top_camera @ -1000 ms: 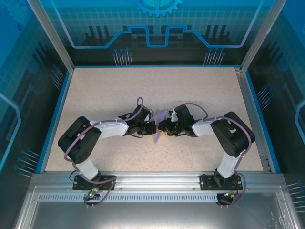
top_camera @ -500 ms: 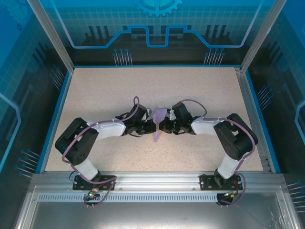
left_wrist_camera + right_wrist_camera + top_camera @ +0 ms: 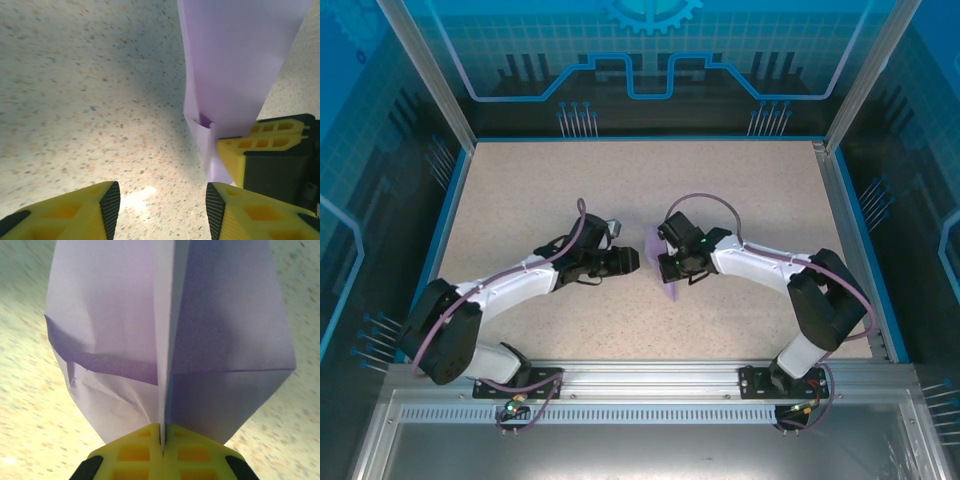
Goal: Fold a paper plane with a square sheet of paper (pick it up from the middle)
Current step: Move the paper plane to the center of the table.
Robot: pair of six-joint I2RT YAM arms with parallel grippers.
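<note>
Speckled tabletop [image 3: 520, 200] underneath; I see the paper plane [image 3: 165, 330] held edge-up at mid-table, pinched along its centre crease by the right gripper [image 3: 162, 437], jaws fully closed. My left gripper [image 3: 162, 205] stands half open and empty, just beside it. My worry: one narrow pinch could let the paper pivot, or the rumpled wing spring open.

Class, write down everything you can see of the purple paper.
The lavender paper is thin and plain, folded along a sharp centre crease with angled flaps either side, one wrinkled. It is held up over the speckled table, pinched at the crease by the shut right gripper; the open left gripper stands apart.
</note>
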